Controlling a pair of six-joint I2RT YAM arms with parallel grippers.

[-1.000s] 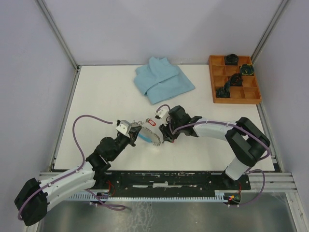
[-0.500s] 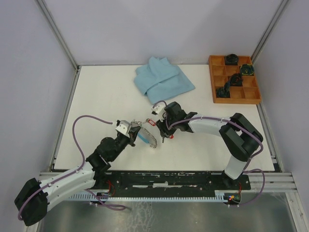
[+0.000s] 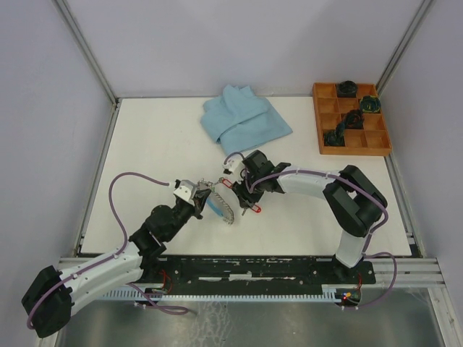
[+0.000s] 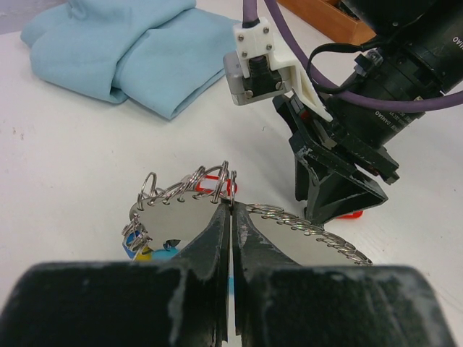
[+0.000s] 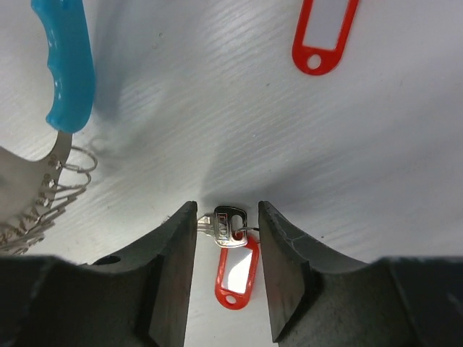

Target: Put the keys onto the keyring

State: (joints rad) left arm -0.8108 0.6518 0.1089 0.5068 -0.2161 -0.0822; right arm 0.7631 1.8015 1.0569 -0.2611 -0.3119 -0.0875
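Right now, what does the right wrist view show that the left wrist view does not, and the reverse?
Only the right wrist view: a silver key with a red tag, lying inside the open right pincer. Only the left wrist view: the folded blue cloth, and the left pincer shut on the keyring. Both: the keyring's wire loops.

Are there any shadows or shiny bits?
Top view: soft, even light over the table. Left wrist view: the keyring gleams silver. Right wrist view: a soft grey shadow lies beside the keyring's blue segment, another just beyond the key.
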